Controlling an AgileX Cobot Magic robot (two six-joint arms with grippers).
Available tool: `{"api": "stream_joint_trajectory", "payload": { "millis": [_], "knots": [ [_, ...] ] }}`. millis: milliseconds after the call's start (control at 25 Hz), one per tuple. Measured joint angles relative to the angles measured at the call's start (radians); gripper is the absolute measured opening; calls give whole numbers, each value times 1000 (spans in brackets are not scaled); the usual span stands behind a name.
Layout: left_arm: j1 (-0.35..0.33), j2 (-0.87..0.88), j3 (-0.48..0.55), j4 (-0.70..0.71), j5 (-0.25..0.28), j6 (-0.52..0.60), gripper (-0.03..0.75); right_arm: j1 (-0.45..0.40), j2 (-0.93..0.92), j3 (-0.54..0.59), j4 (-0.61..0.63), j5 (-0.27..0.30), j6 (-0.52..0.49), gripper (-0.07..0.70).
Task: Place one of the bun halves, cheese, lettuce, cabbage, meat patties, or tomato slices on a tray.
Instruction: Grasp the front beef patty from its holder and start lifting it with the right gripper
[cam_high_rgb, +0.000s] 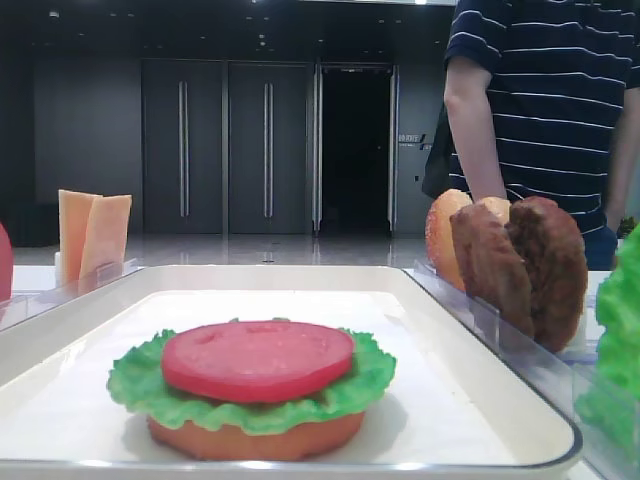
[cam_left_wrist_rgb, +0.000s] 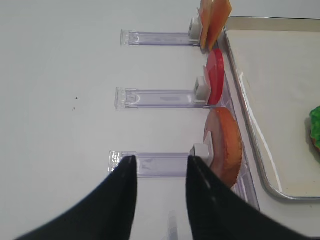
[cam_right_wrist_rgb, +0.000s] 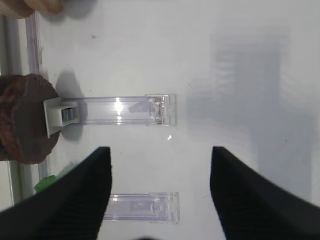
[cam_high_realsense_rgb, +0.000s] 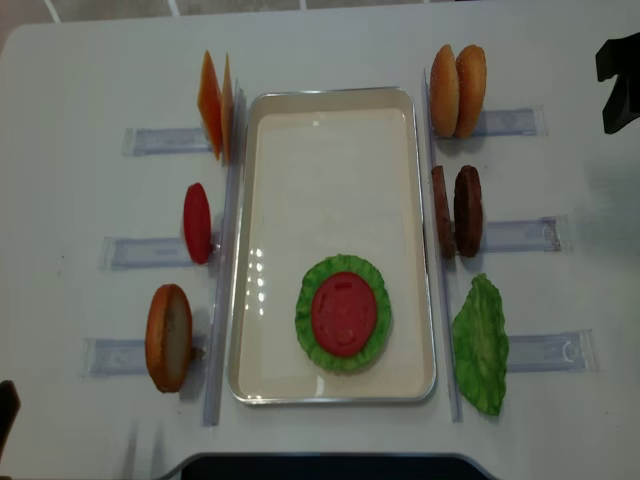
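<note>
Patties (cam_high_realsense_rgb: 457, 211) stand on edge in a clear rack (cam_high_realsense_rgb: 515, 234) just beside the right rim of the tray (cam_high_realsense_rgb: 262, 250), about halfway along it; upright like that, each shows a thin edge that fingers can straddle from above, which looks like the reason for racking everything rather than laying it flat. On the tray, toward its near end, a stack is already begun: a flat bun (cam_high_rgb: 255, 438) at the bottom, lettuce (cam_high_realsense_rgb: 306, 322) on it, a tomato slice (cam_high_realsense_rgb: 344, 313) on top, so a patty or cheese (cam_high_realsense_rgb: 215, 104) is a likely next layer. Two more buns (cam_high_realsense_rgb: 458, 90) stand off the tray's far right corner, a spare lettuce leaf (cam_high_realsense_rgb: 481, 344) off its near right corner; along the left rim run cheese, another tomato (cam_high_realsense_rgb: 197, 222) and a domed bun (cam_high_realsense_rgb: 169, 337). The right gripper (cam_right_wrist_rgb: 160, 165) hangs over bare table outside the patty rack, fingers spread wide and holding nothing, with open surface between it and the patties. The left gripper (cam_left_wrist_rgb: 157, 170) sits off to the left of the rack of the near left bun, fingers apart and empty. Both tray rims are low, but the racks crowd them, so any carry must lift clear first. The far half of the tray is free.
</note>
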Motion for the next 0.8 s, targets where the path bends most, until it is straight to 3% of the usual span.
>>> {"api": "stream_joint_trajectory", "payload": {
  "millis": [240, 800],
  "knots": [
    [0, 0, 0, 0, 0, 0, 265, 93, 0, 0, -12, 1, 98, 440],
    [0, 0, 0, 0, 0, 0, 265, 419, 1, 0, -70, 1, 380, 440]
  ]
}}
